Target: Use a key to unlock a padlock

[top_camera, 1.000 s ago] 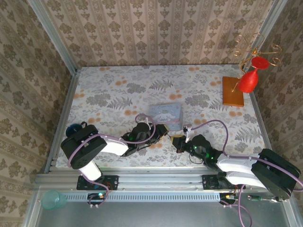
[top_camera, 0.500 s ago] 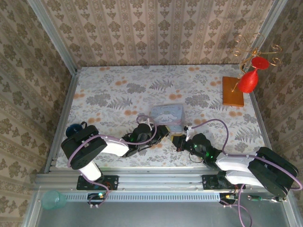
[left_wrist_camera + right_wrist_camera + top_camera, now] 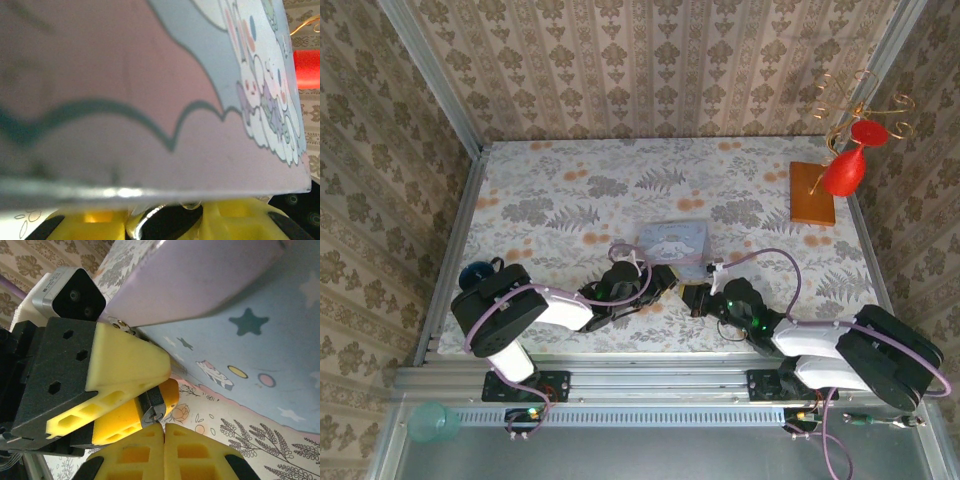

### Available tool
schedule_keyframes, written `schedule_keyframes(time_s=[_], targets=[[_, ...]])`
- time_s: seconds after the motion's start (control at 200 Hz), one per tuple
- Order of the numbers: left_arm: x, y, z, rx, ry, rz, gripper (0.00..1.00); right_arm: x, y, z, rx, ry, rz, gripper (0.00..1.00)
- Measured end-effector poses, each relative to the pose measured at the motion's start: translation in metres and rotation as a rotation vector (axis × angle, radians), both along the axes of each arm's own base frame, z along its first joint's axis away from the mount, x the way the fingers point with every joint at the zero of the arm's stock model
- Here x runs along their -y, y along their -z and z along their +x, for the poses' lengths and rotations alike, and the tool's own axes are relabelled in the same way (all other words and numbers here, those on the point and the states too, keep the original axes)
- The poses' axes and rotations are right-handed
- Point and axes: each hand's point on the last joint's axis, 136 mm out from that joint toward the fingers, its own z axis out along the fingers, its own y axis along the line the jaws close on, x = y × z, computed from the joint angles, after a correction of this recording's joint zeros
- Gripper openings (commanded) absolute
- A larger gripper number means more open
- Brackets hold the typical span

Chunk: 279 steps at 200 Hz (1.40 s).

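One small dark padlock (image 3: 153, 405) sits clamped in the left gripper (image 3: 667, 281), hard against the near side of the one pastel tin (image 3: 672, 240). The right gripper (image 3: 164, 436), fingers pressed together, is just beside it. One red glass (image 3: 844, 172) stands far right.

The counter (image 3: 570, 190) is white, printed with grey ferns and orange blossoms; the walls (image 3: 650, 60) are beige with darker damask stripes; the tin (image 3: 672, 243) is pale blue and pink, with a white cartoon figure, stars and dots; the padlock (image 3: 153, 402) is black with a silvery edge; the left gripper (image 3: 171, 382) and right gripper (image 3: 164, 440) are yellow on black; the cables (image 3: 770, 252) are purple; upper right, a red goblet (image 3: 843, 172), gold wire (image 3: 860, 100), an orange-brown board (image 3: 812, 193); lower left, a teal cup (image 3: 432, 422).
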Motion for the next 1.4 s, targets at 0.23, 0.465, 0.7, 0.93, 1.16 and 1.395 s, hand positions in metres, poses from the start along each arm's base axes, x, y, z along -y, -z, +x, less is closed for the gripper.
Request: schedule_keyframes(time_s=[0.23,0.465,0.7,0.93,1.16,1.395], targets=[[-0.002,0.005,-0.001,0.004,0.008,0.028,0.1,-0.001,0.005,-0.001,-0.026,-0.012,-0.018,0.22],[-0.012,0.02,-0.005,-0.011,0.023,0.117,0.09,-0.004,0.01,-0.003,-0.014,-0.05,-0.093,0.33],[-0.03,0.024,-0.001,0.004,0.008,0.207,0.1,-0.009,0.022,-0.022,0.098,-0.149,-0.285,0.34],[-0.04,0.027,-0.002,0.013,0.012,0.265,0.1,-0.02,0.022,-0.031,0.27,-0.217,-0.433,0.35],[-0.038,0.016,0.0,0.038,0.011,0.236,0.09,-0.029,0.029,-0.027,0.279,-0.211,-0.428,0.35],[-0.04,0.01,0.002,0.063,0.001,0.2,0.09,-0.036,0.016,-0.009,0.173,-0.12,-0.215,0.34]])
